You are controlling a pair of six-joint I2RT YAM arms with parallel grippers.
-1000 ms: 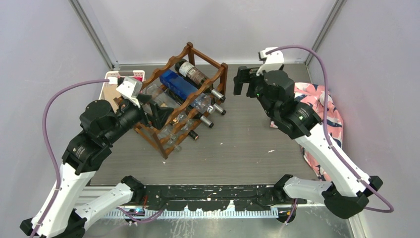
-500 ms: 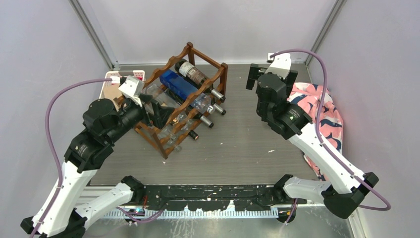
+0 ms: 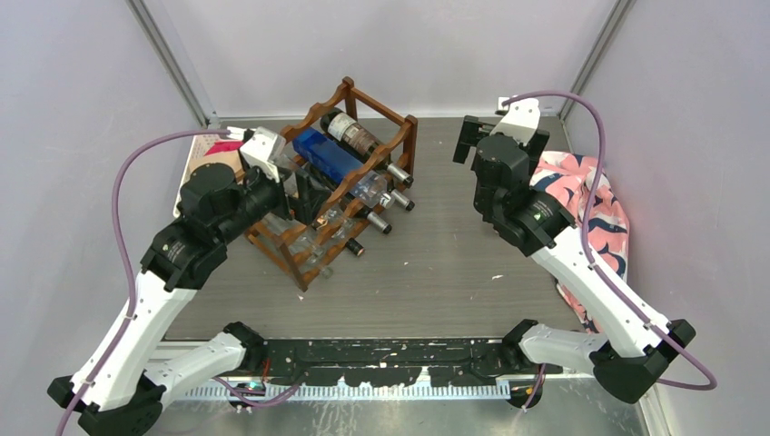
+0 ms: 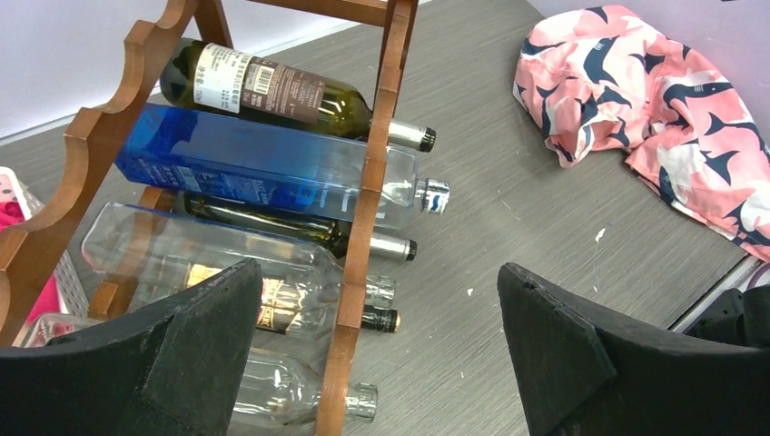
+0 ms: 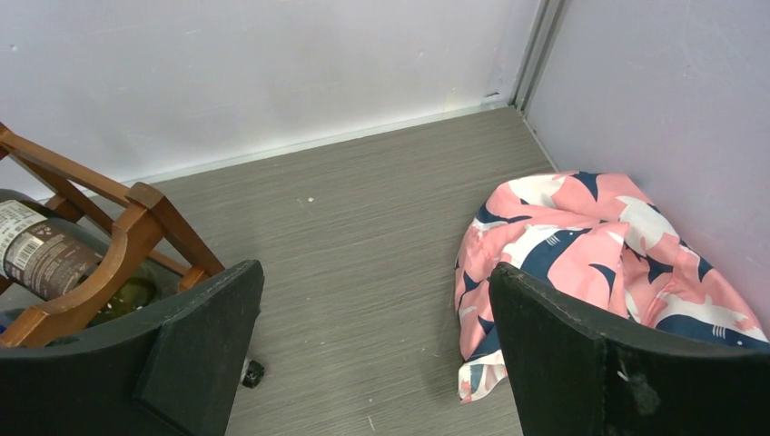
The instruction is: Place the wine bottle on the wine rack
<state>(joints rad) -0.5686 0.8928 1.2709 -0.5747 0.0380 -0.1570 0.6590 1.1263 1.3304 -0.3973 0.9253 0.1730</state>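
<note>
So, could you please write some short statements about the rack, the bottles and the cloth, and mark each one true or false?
The blue bottle lies in the wine rack. True.
The pink patterned cloth hangs on the rack. False: it lies on the table, apart from the rack.
The right arm's jaws grip a bottle. False: they stand open and empty.
The dark green labelled bottle lies beside the blue one. True.
</note>
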